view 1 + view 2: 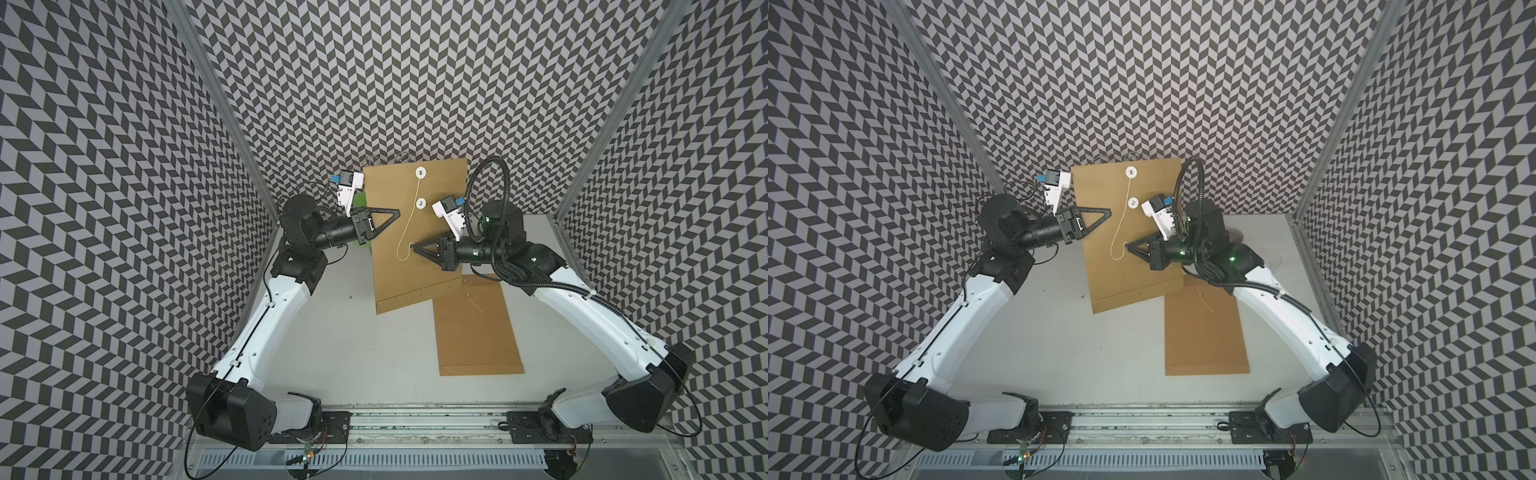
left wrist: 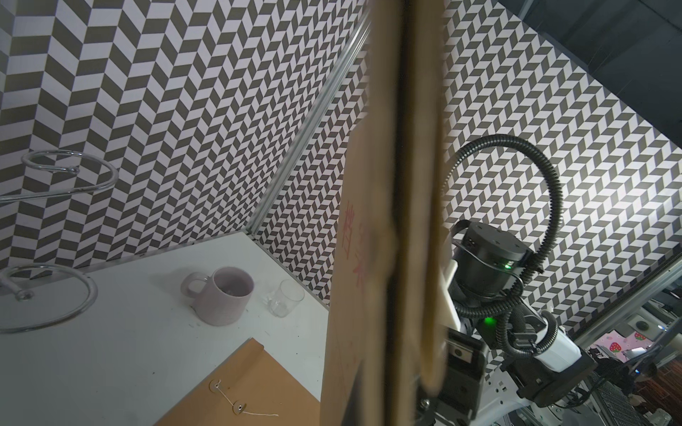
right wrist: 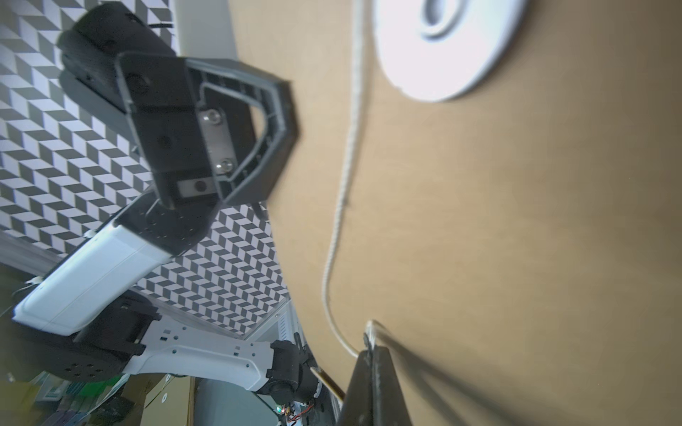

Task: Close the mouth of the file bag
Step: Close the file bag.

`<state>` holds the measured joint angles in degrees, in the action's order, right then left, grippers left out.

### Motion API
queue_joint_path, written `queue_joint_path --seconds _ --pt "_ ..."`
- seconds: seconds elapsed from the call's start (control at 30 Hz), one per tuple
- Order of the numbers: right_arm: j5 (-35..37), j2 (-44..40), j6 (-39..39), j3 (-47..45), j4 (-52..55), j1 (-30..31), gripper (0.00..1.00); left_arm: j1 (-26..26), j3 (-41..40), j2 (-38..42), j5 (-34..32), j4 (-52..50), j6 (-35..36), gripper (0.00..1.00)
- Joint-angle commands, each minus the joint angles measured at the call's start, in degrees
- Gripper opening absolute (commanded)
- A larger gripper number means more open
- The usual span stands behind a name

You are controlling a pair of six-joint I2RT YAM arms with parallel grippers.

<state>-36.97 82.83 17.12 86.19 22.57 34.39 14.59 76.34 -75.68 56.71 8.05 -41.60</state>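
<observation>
While the right gripper (image 1: 414,246) has its fingertips pinched shut on the free end of the string (image 3: 348,166), the left gripper (image 1: 397,213) is clamped on the left side edge of the file bag (image 1: 407,282), holding it up over the table (image 1: 353,353) towards the back wall. From the pinch the string sags in a slack loop, then runs up past the lower button (image 1: 420,203) to the upper button (image 1: 420,171) on the flap. The bag looks like thin brown card: light, fairly stiff across its face, yet likely to bow or swing if tugged from one side. The string is limp and thin and could slide out of smooth fingers, so a hold close to its end, kept gently taut, seems best for winding it round the lower button. A second bag (image 1: 478,328) lies flat on the table below
</observation>
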Motion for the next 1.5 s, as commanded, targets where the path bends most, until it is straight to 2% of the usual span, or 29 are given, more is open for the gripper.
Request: queue_joint_path --seconds 0.0,1.47 --pt "2.08 -1.88 -1.59 1.77 1.16 -1.37 0.0 0.68 3.11 1.84 1.38 0.85 1.15 0.0" --pt "8.37 -2.21 -0.11 3.86 5.09 -12.06 0.0 1.71 2.73 2.57 2.02 -0.67 3.57 0.0"
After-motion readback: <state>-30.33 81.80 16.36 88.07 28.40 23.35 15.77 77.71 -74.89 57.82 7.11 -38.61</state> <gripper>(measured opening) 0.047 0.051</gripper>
